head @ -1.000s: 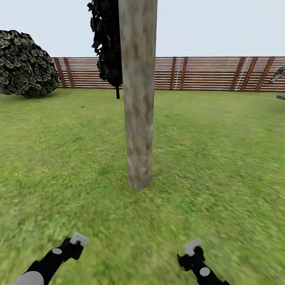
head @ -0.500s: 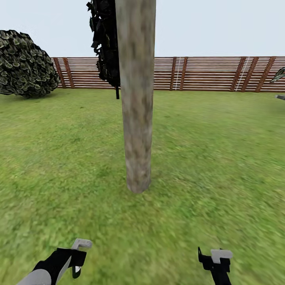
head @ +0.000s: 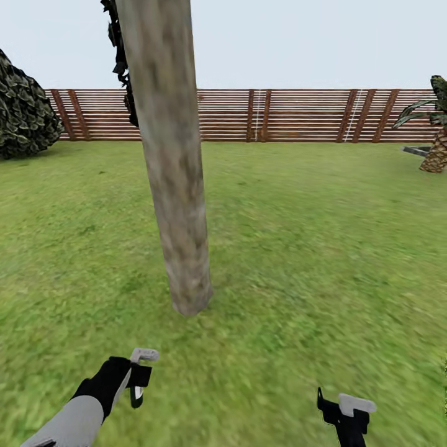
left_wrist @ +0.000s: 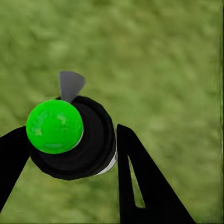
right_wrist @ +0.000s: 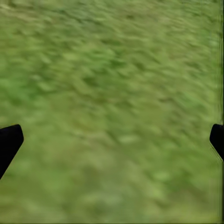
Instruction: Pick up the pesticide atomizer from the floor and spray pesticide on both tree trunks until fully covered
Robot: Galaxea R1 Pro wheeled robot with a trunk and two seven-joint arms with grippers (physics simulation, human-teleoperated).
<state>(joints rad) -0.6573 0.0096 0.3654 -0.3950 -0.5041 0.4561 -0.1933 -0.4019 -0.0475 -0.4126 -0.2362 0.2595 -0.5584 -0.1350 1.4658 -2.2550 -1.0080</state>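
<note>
1. Since the earlier frame the whole head view has swung, so the tree trunk (head: pixel 174 186) sits further left and leans.
2. Left hand (left_wrist: pixel 70 154) is clenched on the pesticide atomizer (left_wrist: pixel 74 140), which seems to show a green cap.
3. Right hand (head: pixel 347 413) hangs released over the lawn (head: pixel 323 248), fingers (right_wrist: pixel 9 142) wide apart.

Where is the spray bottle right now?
In the left wrist view the pesticide atomizer sits between the left gripper fingers, above grass; the head view shows that gripper low left, near the tree trunk.
</note>
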